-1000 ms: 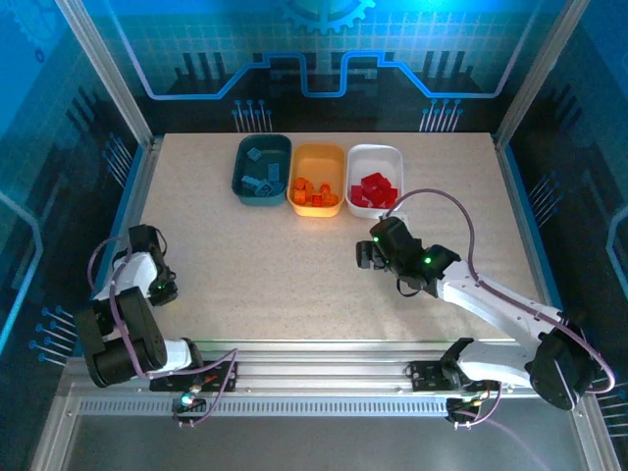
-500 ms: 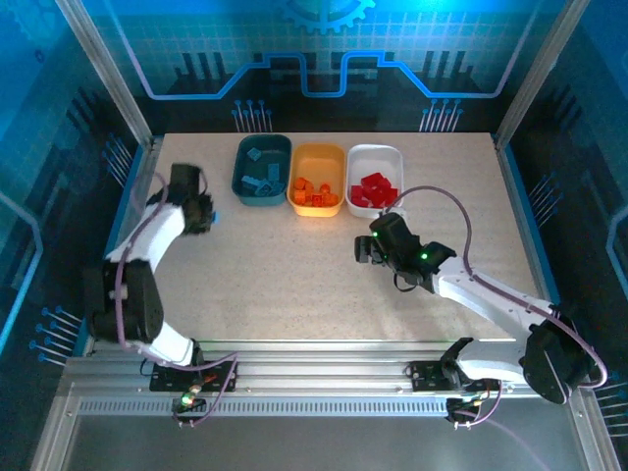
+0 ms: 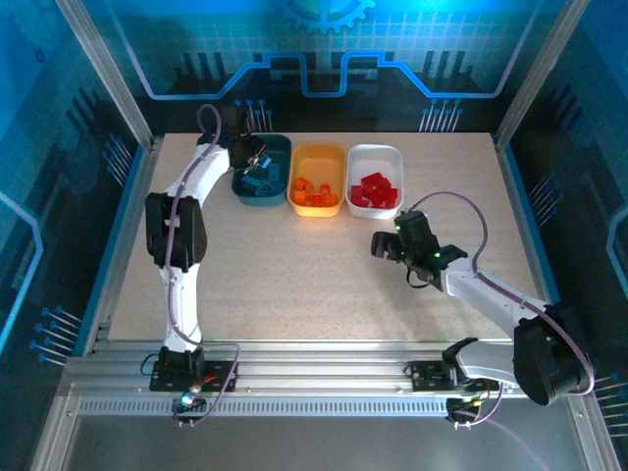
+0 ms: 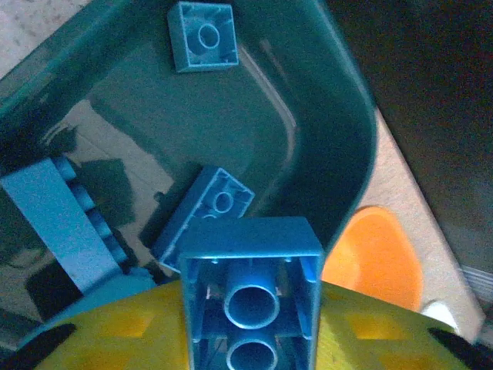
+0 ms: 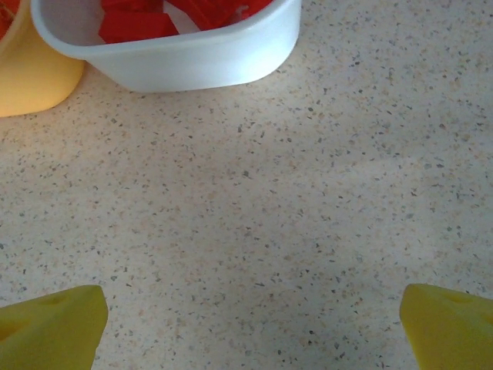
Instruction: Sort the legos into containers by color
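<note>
Blue brick (image 4: 248, 293) between left jaws over teal tray (image 4: 343, 146), grip unclear, right jaws wide open, empty.

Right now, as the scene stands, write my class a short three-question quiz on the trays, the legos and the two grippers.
1. Fill the gap: the legos in the white tray are ___ in color.
2. True or false: the right gripper has its jaws wide apart, with bare table between them.
3. Pick one: the left gripper hangs over
A. the white tray
B. the dark teal tray
C. the yellow-orange tray

Key: 1 red; 2 true; 3 B.
</note>
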Robot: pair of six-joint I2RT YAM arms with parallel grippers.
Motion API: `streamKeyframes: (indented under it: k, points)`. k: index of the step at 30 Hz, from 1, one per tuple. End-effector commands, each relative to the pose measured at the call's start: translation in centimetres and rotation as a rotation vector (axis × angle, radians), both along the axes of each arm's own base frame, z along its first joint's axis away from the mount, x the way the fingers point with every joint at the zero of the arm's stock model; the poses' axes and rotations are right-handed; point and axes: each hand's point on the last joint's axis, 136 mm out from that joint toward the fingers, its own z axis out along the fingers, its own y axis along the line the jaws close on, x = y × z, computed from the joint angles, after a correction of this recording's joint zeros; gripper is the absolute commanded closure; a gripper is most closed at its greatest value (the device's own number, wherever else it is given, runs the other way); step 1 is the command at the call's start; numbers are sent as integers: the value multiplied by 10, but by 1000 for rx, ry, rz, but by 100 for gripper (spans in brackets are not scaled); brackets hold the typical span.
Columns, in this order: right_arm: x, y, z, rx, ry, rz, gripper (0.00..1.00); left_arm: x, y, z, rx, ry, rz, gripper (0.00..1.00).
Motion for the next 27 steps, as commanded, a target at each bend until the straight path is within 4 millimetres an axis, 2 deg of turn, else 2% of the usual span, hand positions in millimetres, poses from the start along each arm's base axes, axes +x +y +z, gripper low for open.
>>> streamKeyframes:
  k: [1,3,4,5,7,9,11,12,15,18,20,22,23,26,27]
  points:
    - [6,3,9,42,-44,27,1,2,-12,23,-2,-45,-110,42]
    - [6,1,11,53,-53,25,1,2,-17,41,8,-93,-135,23]
    - [6,2,13,60,-60,26,1,1,-21,52,18,-124,-155,9]
    - [6,2,14,64,-64,28,1,-2,-23,63,24,-146,-167,5]
    - [5,3,17,69,-73,33,1,-11,-29,92,18,-213,-206,1]
    - [5,2,25,75,-90,35,1,-29,-35,121,32,-291,-251,1]
    - [3,3,38,88,-122,45,0,-57,-39,149,74,-386,-305,1]
    - [2,3,45,93,-139,48,0,-72,-39,156,97,-420,-328,1]
    - [-2,10,82,105,-241,99,0,-129,-22,178,211,-508,-343,1]
    - [-9,19,125,31,-390,178,0,-184,14,176,363,-509,-254,1]
    - [-10,24,151,-13,-499,177,0,-217,47,160,455,-432,-131,1]
    - [-6,43,166,-48,-616,276,0,-238,66,146,513,-419,-60,1]
    - [-1,48,167,-88,-637,308,0,-242,66,142,548,-469,-88,1]
    - [22,27,156,-210,-534,194,0,-245,41,137,727,-764,-317,1]
    - [28,22,152,-232,-528,184,0,-248,43,131,786,-818,-318,1]
